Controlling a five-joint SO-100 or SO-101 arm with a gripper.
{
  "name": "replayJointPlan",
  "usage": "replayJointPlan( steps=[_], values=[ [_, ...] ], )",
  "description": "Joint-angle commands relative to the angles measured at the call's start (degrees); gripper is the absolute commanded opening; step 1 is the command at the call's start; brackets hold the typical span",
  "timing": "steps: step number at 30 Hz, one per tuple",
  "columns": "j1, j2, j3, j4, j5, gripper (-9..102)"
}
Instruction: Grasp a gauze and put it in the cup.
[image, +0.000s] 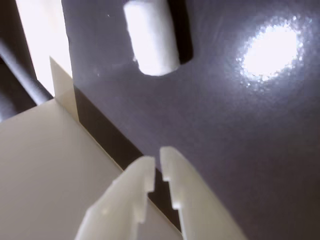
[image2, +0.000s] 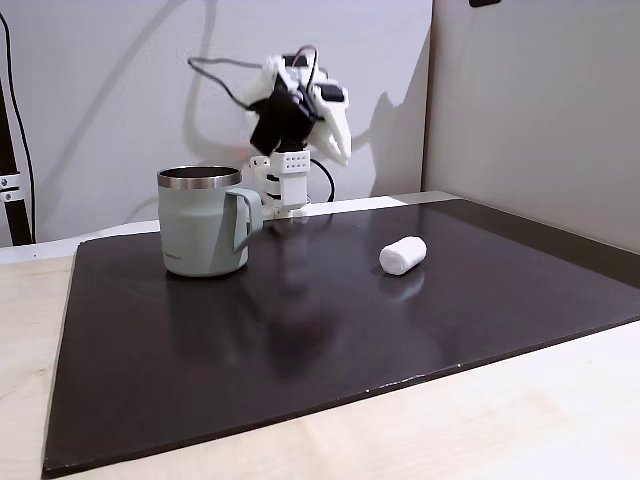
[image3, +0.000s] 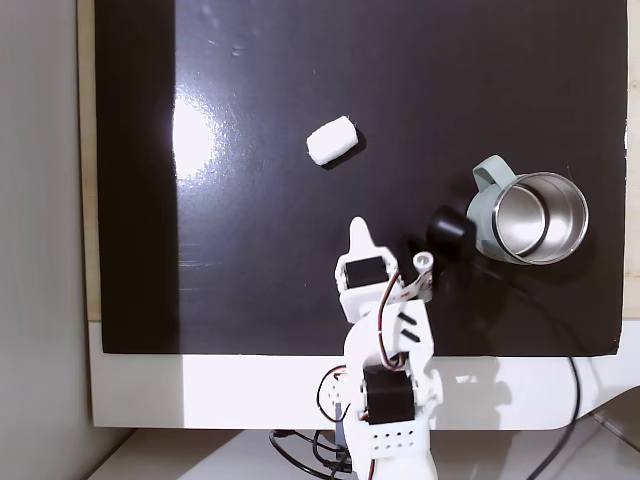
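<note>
One gauze, untouched, jaws closed.

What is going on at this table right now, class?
A small white robot arm is folded back near the rear of a dark mat, its gripper shut and empty. The gauze lies on its side on the mat, untouched and apart from the cup. The cup stands upright, and its shiny inside looks empty in the fixed view from above.

White printed arm; black servos; red and black cables.
</note>
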Motion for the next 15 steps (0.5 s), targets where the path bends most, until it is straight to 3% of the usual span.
replayJointPlan(
  steps=[1,15],
  values=[
    [-0.4,-10.5,-13.4,1.2,-1.9,2],
    [-4.9,-52.1,-41.4,9.3,-7.5,22]
  ],
)
